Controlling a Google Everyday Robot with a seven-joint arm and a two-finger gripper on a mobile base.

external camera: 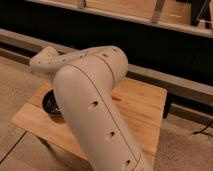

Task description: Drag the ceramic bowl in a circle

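The white arm (95,105) is filling the middle of the view and hiding the gripper, so I cannot tell its state. The ceramic bowl (50,103) is peeking out left of the arm, sitting on the wooden table (142,112) near its left edge. 1 orange sliver (116,97) is showing right of the arm; open tabletop is lying to the right.

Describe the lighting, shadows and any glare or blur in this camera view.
Camera view: warm, dim indoor light; the white arm fills the middle and hides the gripper. The ceramic bowl peeks out dark at the arm's left with faint glints. The wooden table is evenly lit, the wall behind nearly black. The whole picture is soft, with no hard glare.
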